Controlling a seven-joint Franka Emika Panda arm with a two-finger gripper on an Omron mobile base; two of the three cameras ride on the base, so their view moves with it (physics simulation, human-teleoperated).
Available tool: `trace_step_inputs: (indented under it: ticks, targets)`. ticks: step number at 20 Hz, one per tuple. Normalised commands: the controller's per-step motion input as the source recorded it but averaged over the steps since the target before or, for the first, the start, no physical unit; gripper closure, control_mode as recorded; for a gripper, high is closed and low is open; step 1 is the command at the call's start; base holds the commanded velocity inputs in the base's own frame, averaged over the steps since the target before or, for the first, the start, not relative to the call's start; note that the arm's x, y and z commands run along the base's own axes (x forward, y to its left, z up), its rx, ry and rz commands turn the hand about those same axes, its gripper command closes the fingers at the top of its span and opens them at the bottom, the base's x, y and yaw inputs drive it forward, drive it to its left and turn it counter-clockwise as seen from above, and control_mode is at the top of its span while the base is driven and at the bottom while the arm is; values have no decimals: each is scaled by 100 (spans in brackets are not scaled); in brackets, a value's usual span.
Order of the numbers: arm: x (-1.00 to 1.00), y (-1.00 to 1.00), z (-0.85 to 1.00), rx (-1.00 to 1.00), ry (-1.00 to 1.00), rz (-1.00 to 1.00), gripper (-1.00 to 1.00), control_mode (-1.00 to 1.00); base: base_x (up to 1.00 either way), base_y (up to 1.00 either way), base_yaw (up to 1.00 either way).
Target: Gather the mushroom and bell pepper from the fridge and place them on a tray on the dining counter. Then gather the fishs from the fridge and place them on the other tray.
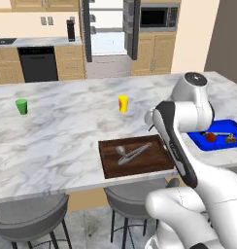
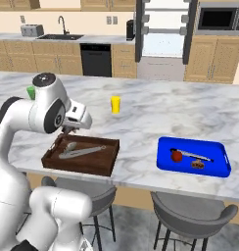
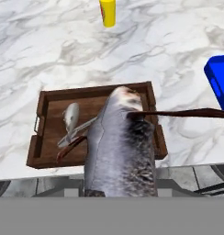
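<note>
Looking at the dining counter [image 1: 57, 141], you're most of the way through this one. The blue tray [image 2: 214, 169] near the counter's right front edge already has two small items in it, a red one [image 2: 177, 156] and a brownish one [image 2: 198, 164] — I'd guess the bell pepper and mushroom, though they're too small to be sure. So the veggie half looks done.

The brown tray [image 3: 49, 103] at the front edge of the counter has what looks like a ladle [image 1: 132, 152] lying in it. A fish [image 3: 120, 147] hangs from the gripper [image 2: 68, 129], right above the brown tray's near rim in the hand view. The fingertips are hidden behind the fish, so I can't tell how wide the jaws are, but it's clearly being carried.

What's left, as I read it: lower that fish into the brown tray beside the ladle and let go.
</note>
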Motion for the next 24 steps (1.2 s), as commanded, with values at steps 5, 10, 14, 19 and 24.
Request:
trace_step_inputs:
  ticks: [5,10,14,19,24]
  targets:
    - [58,0,-41,0,0,0,100,-100,0,0,0]
    - [47,0,-53,0,0,0,100,-100,0,0,0]
    - [21,-1,-59,0,0,0,100,-100,0,0,0]
    - [3,-7,-54,1,0,0,100,-100,0,0,0]
    - [3,-17,-51,0,0,0,100,-100,0,0,0]
